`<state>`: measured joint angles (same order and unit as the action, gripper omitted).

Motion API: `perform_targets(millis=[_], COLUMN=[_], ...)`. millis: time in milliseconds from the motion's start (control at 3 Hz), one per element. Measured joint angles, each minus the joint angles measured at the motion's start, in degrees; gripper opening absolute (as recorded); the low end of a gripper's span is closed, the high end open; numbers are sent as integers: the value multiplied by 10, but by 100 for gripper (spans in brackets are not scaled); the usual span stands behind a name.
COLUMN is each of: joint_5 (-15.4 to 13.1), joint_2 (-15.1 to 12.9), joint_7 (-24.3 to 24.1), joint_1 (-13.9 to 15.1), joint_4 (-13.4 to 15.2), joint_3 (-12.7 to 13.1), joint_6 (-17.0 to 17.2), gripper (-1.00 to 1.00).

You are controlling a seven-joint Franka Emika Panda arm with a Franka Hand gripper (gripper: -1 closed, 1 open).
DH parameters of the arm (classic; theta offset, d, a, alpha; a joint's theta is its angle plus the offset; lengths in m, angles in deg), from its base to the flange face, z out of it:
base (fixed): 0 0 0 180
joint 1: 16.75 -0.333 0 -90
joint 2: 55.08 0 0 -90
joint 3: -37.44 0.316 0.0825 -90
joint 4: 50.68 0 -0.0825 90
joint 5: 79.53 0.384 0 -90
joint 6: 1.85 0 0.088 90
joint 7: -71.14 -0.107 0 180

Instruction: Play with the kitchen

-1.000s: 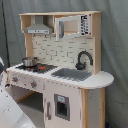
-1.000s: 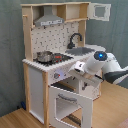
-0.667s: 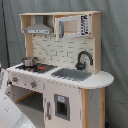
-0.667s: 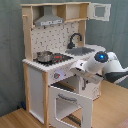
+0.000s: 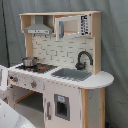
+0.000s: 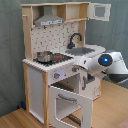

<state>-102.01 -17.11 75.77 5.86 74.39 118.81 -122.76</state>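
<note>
The kitchen (image 5: 60, 70) (image 6: 65, 60), a tall white and light-wood toy unit, stands upright on the floor against a grey backdrop and fills the middle of both exterior views. Its worktop carries a stove with a small metal pot (image 5: 29, 61) (image 6: 44, 56) on one burner, a grey sink (image 5: 71, 74) (image 6: 85, 50) and a black faucet (image 5: 82, 59) (image 6: 75, 39) arching over the basin. A range hood (image 5: 37, 27) (image 6: 49, 20) hangs above the stove, beside open upper shelves. In the second exterior view the oven door (image 6: 70, 104) hangs open, swung out forward, leaving the cavity exposed, presumably so that the interior can be reached. The arm (image 6: 105, 65), white with a blue ring, lies across the second exterior view's right, its end brought close to the knobs (image 6: 56, 76) and the front panel just above the open door. The gripper itself is hidden behind the arm's body, so whether its fingers are spread or closed cannot be told.
</note>
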Motion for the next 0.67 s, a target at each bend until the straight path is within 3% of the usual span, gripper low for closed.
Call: perform_targets(millis=[667], joint_5=[-78], joint_2=[70], joint_7=[2], joint_1=[-43], joint_4=[-4], joint_3=[-14], joint_6=[76], gripper=[100])
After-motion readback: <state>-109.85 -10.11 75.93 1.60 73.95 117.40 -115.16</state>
